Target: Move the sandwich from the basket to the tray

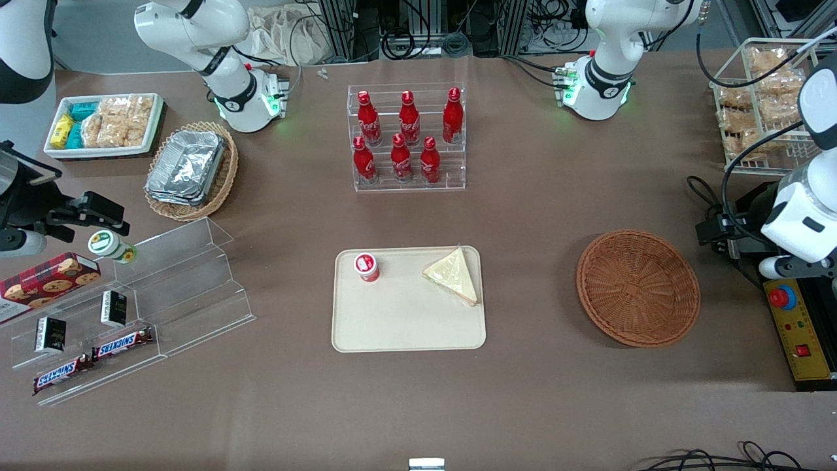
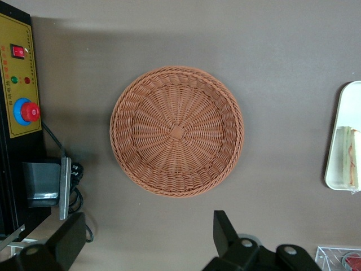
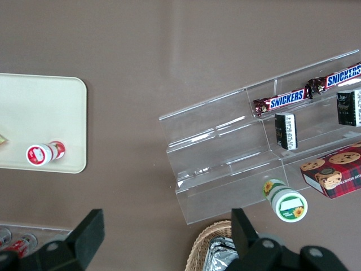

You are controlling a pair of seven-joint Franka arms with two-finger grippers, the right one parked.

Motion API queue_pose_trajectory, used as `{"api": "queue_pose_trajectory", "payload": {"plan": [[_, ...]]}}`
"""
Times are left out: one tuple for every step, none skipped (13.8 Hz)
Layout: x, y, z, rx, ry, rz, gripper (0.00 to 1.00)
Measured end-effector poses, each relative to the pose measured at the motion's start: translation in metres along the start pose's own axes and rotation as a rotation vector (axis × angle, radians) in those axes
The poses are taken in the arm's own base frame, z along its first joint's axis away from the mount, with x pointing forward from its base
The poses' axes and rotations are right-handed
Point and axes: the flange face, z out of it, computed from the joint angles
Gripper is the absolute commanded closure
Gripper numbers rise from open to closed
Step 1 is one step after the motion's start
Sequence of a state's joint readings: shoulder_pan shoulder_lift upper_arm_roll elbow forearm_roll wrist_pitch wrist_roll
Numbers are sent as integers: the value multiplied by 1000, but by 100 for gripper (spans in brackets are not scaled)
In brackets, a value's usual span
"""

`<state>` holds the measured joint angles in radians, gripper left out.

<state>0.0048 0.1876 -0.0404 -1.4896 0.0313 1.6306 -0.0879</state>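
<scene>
The sandwich [image 1: 452, 275], a cream wedge, lies on the beige tray [image 1: 405, 327] at the tray's corner nearest the basket; its edge also shows in the left wrist view [image 2: 348, 164], on the tray [image 2: 337, 135]. The round reddish-brown basket [image 1: 637, 286] is empty and stands beside the tray toward the working arm's end; the left wrist view [image 2: 176, 131] looks straight down on it. My left gripper [image 2: 148, 240] is open and empty, held above the table beside the basket, at the working arm's end [image 1: 716, 230].
A red-lidded cup [image 1: 367, 266] stands on the tray. A rack of red bottles [image 1: 407, 137] is farther from the camera. A yellow control box with a red button [image 1: 798, 327] and cables lie near the gripper. A wire rack of snacks [image 1: 762, 104] stands at the working arm's end.
</scene>
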Motion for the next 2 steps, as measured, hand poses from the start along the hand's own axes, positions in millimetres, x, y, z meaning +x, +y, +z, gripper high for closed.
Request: {"api": "queue_pose_trajectory", "payload": {"plan": [[0,0,-1,0,1,0,0],[0,0,0,0,1,0,0]]}}
